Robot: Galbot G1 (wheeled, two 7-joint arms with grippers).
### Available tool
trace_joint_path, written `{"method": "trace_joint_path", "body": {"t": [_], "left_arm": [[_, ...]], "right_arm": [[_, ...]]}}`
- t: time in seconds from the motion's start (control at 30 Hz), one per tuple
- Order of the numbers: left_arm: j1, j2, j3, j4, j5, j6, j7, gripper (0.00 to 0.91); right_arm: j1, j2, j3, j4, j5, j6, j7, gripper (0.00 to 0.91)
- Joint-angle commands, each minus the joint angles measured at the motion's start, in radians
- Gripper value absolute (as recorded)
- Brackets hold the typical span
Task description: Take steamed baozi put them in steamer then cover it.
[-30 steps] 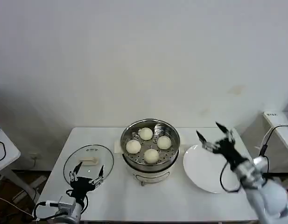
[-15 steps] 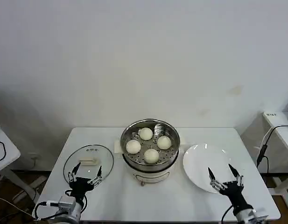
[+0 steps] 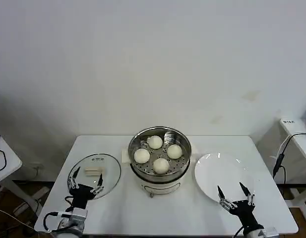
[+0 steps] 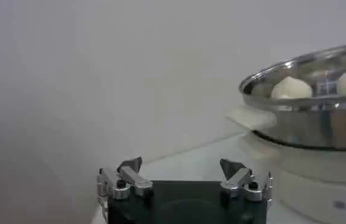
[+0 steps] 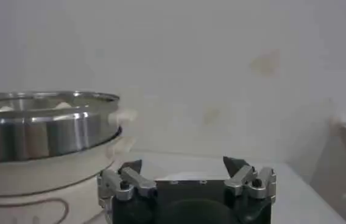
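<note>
The steel steamer [image 3: 173,174] stands at the table's middle with several white baozi [image 3: 161,165] on its perforated tray. The glass cover [image 3: 105,163], with its cream handle [image 3: 94,171], lies flat on the table to the steamer's left. My left gripper [image 3: 86,181] hovers open over the cover's near edge, with nothing between its fingers. My right gripper [image 3: 234,194] stands open and empty at the near edge of the white plate [image 3: 217,171]. In the left wrist view the open left gripper [image 4: 180,167] faces the wall, with the steamer [image 4: 307,122] off to the right. In the right wrist view the open right gripper [image 5: 184,165] sits beside the steamer [image 5: 45,128].
The white table [image 3: 123,208] has free room in front of the steamer. The plate holds nothing. A side table with cables stands at the far left [image 3: 1,158], and another white surface with a cable at the far right [image 3: 294,129].
My right arm has come down from above the plate's far side to its near edge, still open. My left gripper has crept a little toward the cover.
</note>
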Motion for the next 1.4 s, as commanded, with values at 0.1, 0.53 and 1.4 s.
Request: {"method": "trace_joint_path", "body": {"t": [0.1,0.53,1.4], "left_arm": [[-0.058,0.089,0.036,0.174,0.657,-0.149,-0.05,0.907],[-0.179,0.087,0.016,0.418,0.773,-0.237,-0.08,0.907],[-0.355,0.071,-0.012,0.574,0.788,-0.195,-0.066,0.907]], "right_arm": [[-0.005,0.006,0.007,0.005,-0.026,-0.018,0.001,0.907],[0.005,0.017,0.002,-0.007,-0.058,-0.017,-0.007,0.907],[0.017,0.034,-0.006,-0.044,-0.095,0.009,-0.016,0.907]]}}
